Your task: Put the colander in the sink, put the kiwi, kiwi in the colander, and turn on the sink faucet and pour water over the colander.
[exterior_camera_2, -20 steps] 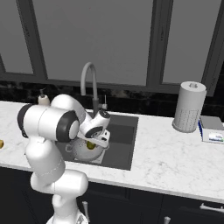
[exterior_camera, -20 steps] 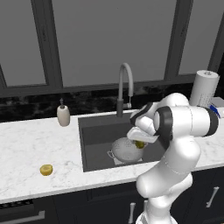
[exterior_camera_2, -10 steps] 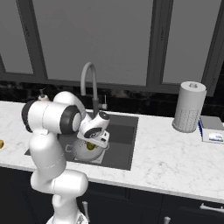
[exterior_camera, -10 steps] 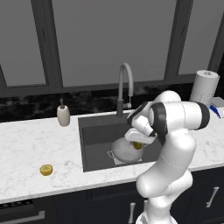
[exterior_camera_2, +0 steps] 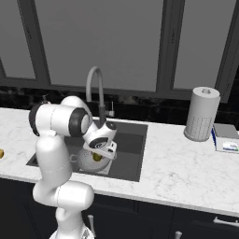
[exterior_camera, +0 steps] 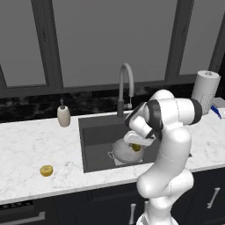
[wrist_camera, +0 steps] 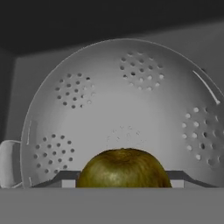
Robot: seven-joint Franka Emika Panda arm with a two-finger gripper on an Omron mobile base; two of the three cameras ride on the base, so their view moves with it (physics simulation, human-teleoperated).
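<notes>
The silver colander (exterior_camera: 122,153) (exterior_camera_2: 85,162) (wrist_camera: 127,100) stands in the dark grey sink (exterior_camera: 97,134) (exterior_camera_2: 133,140). My gripper (exterior_camera: 136,146) (exterior_camera_2: 97,157) (wrist_camera: 122,178) hangs just above the bowl, shut on the olive-brown kiwi (exterior_camera: 136,148) (exterior_camera_2: 96,158) (wrist_camera: 123,168). In the hand view the kiwi sits between the fingertips (wrist_camera: 65,177), over the colander's perforated inside. The yellow kiwi (exterior_camera: 46,170) (exterior_camera_2: 1,153) lies on the counter left of the sink. The grey gooseneck sink faucet (exterior_camera: 125,81) (exterior_camera_2: 94,86) rises behind the basin.
A cream soap bottle (exterior_camera: 63,116) stands left of the sink at the back. A paper towel roll (exterior_camera: 205,91) (exterior_camera_2: 201,113) and a small box (exterior_camera_2: 227,138) stand on the counter to the right. Dark windows back the white marble counter (exterior_camera: 30,145).
The hand has dropped a little toward the colander with the olive-brown kiwi still in it, and the arm's elbow has swung. The yellow kiwi and colander have stayed put.
</notes>
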